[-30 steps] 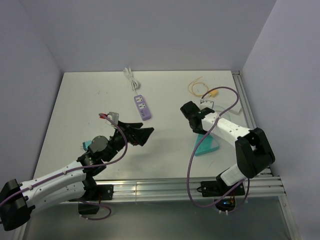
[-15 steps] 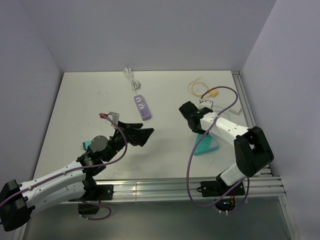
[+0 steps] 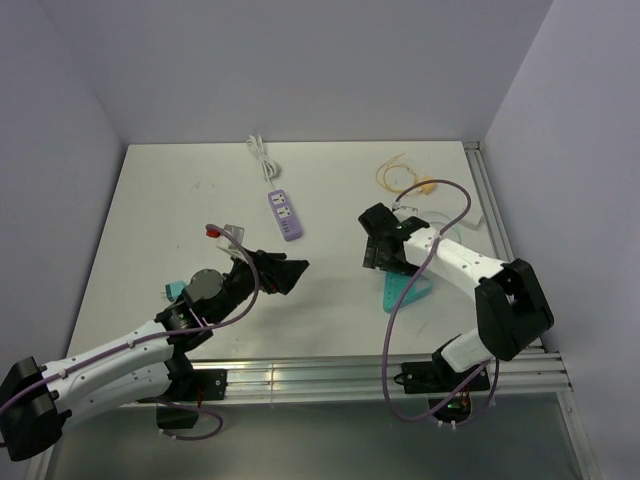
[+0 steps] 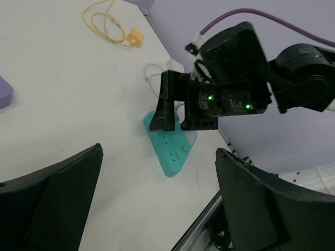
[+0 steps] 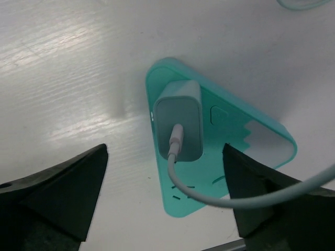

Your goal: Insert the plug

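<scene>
Plug [image 3: 428,185], a yellow-tan block, lies loose on the counter [image 3: 180,200], beyond the teal strip [image 3: 410,290] and a little to its right. Neither gripper touches it. Its prongs are too small to make out in any view. Its thin yellow cable [image 3: 392,172] loops away just to its left.

Well left of the teal strip, the left gripper [image 3: 290,272] hangs above the counter with its jaws spread wide and nothing between them. In its own wrist view, only the inner edges of its two fingers show at the bottom corners.

A purple power strip [image 3: 284,214] lies left of the teal strip and farther back. Its white cord [image 3: 262,155] trails toward the rear wall. The left wrist view cuts it down to a sliver at the frame edge, but its sockets can be seen from above.

The right gripper [image 5: 162,188] hovers directly over the teal strip, released, with a finger to each side and clear of everything. Below it, a white charger block [image 5: 180,120] is seated in the teal strip, and a white lead [image 5: 209,201] curls off to the right. From above, the right arm covers this block and half the teal strip.

Some white cord and a small white piece, partly hidden by the arm, lie just beyond the teal strip, and what they are cannot be told.
</scene>
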`<state>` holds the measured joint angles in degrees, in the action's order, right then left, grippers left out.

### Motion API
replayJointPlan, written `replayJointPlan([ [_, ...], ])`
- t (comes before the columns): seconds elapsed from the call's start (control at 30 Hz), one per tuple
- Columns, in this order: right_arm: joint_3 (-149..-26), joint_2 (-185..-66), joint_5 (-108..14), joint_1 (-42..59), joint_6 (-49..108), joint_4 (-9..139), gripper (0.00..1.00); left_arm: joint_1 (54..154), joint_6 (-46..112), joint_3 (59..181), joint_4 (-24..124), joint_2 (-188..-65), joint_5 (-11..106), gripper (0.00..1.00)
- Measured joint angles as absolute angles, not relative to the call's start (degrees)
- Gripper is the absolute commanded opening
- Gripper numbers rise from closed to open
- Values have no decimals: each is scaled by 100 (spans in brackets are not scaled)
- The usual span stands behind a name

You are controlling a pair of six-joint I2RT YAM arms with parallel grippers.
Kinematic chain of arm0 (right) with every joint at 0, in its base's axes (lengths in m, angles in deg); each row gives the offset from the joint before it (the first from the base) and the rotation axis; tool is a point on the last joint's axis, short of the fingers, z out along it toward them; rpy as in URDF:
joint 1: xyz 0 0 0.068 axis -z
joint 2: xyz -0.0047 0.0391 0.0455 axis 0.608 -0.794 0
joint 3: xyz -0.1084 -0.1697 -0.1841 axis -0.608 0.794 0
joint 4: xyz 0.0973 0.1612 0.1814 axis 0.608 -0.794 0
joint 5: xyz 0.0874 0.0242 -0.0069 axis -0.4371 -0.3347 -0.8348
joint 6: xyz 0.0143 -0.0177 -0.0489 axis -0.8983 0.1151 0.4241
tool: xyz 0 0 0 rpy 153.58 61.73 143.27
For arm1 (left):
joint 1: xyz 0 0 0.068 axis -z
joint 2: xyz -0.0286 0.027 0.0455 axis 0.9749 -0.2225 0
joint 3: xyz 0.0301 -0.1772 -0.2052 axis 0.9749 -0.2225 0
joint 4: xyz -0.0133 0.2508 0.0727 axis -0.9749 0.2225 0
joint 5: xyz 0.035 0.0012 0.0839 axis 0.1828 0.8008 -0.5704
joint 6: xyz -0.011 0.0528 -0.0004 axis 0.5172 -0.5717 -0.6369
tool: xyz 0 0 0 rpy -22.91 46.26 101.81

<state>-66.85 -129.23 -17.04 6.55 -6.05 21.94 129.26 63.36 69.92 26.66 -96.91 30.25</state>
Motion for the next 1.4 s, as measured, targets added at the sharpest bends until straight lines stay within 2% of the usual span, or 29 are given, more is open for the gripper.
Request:
replayJointPlan([
  [0.27,-6479,-12219,-2069,436,-568,2260,100,12878,6483,7405,3598,-9673,2794,98],
  [0.53,-6219,-11581,-2252,-29,-683,2251,100,12806,6935,9221,6150,-10078,1707,99],
  [0.93,-5157,-10119,-2403,-504,-895,2717,100,12605,6933,10139,8367,-10631,1572,99],
  [1.1,-5105,-9776,-2434,-523,-703,3055,100,11999,6924,10635,8863,-11219,1764,98],
  [1.3,-4790,-9133,-2696,-545,-467,3427,100,10513,7322,10725,9562,-12084,2072,98],
  [1.4,-4757,-8974,-2823,-545,-329,3558,100,9709,7801,10596,9742,-12010,2243,90],
])
